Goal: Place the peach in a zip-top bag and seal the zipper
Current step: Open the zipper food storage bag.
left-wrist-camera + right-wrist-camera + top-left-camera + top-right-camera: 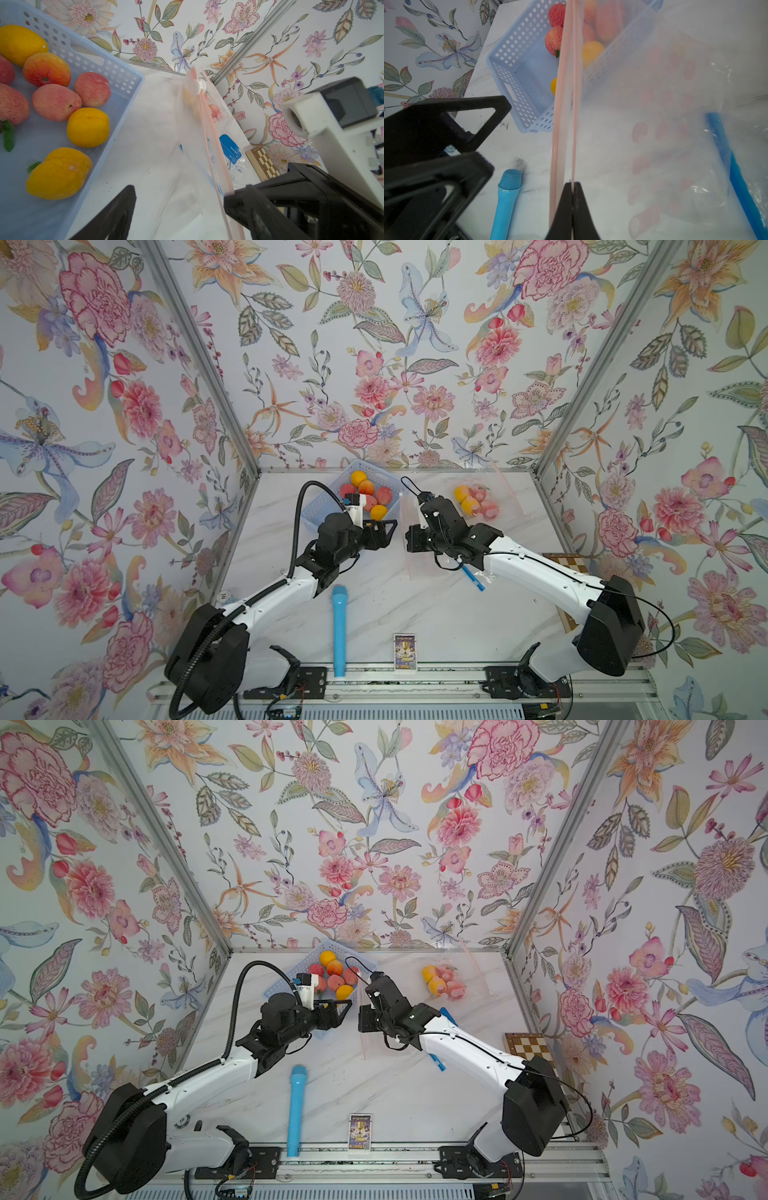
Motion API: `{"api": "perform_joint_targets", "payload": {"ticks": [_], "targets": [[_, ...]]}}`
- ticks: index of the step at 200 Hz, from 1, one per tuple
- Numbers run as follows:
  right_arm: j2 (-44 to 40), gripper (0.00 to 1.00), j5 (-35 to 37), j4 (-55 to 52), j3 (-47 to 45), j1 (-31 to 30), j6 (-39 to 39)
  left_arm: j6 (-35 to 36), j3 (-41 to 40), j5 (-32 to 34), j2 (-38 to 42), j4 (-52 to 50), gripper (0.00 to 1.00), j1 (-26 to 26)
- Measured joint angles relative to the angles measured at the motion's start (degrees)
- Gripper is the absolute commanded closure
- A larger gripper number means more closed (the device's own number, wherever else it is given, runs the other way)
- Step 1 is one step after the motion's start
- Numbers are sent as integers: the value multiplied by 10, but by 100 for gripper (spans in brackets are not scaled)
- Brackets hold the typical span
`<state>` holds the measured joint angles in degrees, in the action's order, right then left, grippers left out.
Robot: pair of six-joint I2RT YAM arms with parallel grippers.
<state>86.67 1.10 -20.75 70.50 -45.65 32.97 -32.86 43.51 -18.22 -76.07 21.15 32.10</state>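
A clear zip-top bag [409, 509] with a pink zipper strip [207, 133] hangs upright between my two grippers. My right gripper [572, 188] is shut on one lip of the strip, and the other lip [557, 145] stands slightly apart from it. My left gripper [180, 205] is open beside the bag's mouth, its fingers still short of the strip. A white slider [198, 86] sits at the strip's far end. Several pink-red peaches [56, 101] lie among yellow fruit in the blue basket [318, 512]. Neither gripper holds a peach.
A second bag holding fruit [478, 499] lies at the back right. A blue microphone [339, 630] and a small card [404, 651] lie near the front edge. A blue marker [473, 577] lies under my right arm, and a chessboard [569, 564] sits at the right edge.
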Motion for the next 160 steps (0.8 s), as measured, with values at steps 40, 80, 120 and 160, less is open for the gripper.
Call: {"api": "perform_joint_targets", "payload": {"ticks": [40,80,120,160], "targets": [[0,100,11,24,0,0,-2,1,24,-14,-28,8,20,11],[0,100,11,40,0,0,-2,10,36,-15,-50,6,31,20],[0,100,16,40,1,0,-7,18,50,-7,-76,-1,49,21],[0,100,44,38,21,-12,-17,32,72,7,-95,-12,75,26]]}}
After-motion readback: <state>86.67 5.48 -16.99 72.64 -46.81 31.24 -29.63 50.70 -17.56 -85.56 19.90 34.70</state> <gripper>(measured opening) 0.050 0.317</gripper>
